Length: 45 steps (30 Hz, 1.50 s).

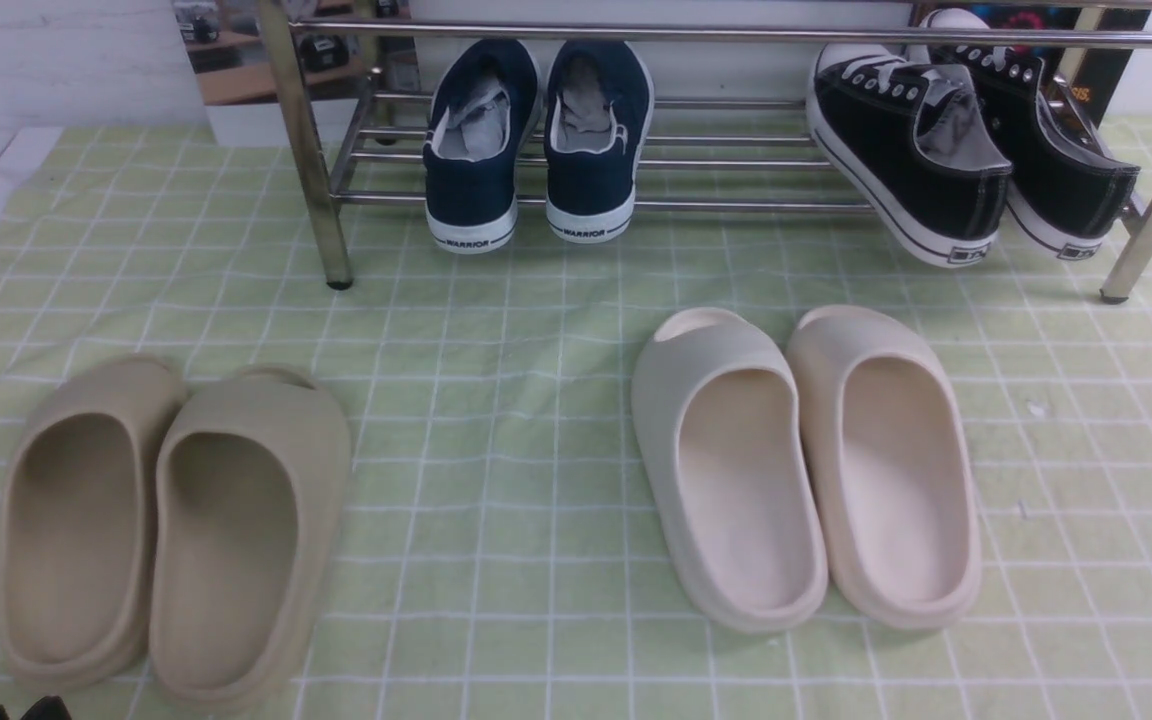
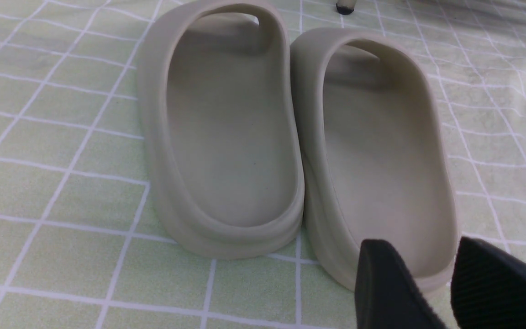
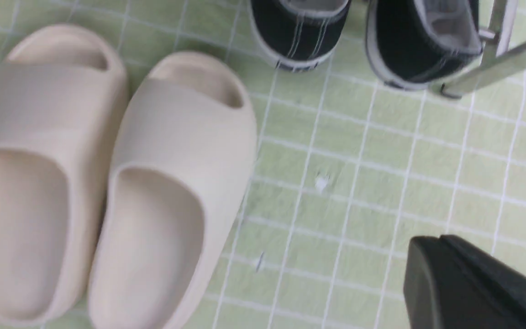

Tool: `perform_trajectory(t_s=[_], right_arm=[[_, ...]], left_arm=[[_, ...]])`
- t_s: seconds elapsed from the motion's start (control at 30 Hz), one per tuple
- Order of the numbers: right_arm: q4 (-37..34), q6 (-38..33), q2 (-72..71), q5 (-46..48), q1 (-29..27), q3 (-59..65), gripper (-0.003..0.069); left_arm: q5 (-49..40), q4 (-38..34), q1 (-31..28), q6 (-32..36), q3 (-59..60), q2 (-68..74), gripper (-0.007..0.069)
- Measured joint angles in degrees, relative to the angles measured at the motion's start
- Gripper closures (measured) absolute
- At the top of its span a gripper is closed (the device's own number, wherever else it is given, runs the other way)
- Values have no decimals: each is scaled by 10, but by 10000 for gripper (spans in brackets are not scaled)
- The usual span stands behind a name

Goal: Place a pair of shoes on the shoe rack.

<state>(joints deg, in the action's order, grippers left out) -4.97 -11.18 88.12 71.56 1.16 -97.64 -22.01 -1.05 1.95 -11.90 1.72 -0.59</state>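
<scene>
The chrome shoe rack [image 1: 716, 36] is seen at 12 o'clock in the front view, standing on a green checked cloth [image 1: 496, 330]. The left black sneaker [image 1: 921, 150] and the right black sneaker [image 1: 1056, 150] are set side by side on its lower bars at about 2 o'clock, just inside the right leg. Each long axis runs from heel at 5 o'clock to white toe cap at 11 o'clock, so the toes are pointed away and the heels overhang the front bar, tipped downward. A pair of navy Warrior sneakers [image 1: 591, 150] is racked at 12 o'clock, heels outward. Beige foam slides [image 1: 226, 530] are laid on the cloth at 8 o'clock and cream foam slides [image 1: 736, 480] at 4 o'clock. The left claw [image 2: 450, 283] is held at the near end of the beige slides with its fingers parted and nothing between them. The right claw [image 3: 441, 256] is closed up tight and empty, near the cream slides.
</scene>
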Motion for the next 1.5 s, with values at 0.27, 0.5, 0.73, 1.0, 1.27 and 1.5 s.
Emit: perform_trajectory(t_s=[0.27,0.5,0.73,1.0,1.27,1.5], right_arm=[[-53,1,-316,-78,0,275,661],[-63,2,-562,-244,0,464,658],[-69,4,-635,-289,0,530,655],[-97,12,-648,-248,3,541,654],[-75,17,-648,-339,3,606,654],[-77,19,-714,-527,3,778,654]], left_arm=[[0,0,0,0,0,0,386],[0,0,0,0,0,0,386],[0,0,0,0,0,0,386],[0,0,0,0,0,0,386],[0,0,0,0,0,0,386],[0,0,0,0,0,0,386]])
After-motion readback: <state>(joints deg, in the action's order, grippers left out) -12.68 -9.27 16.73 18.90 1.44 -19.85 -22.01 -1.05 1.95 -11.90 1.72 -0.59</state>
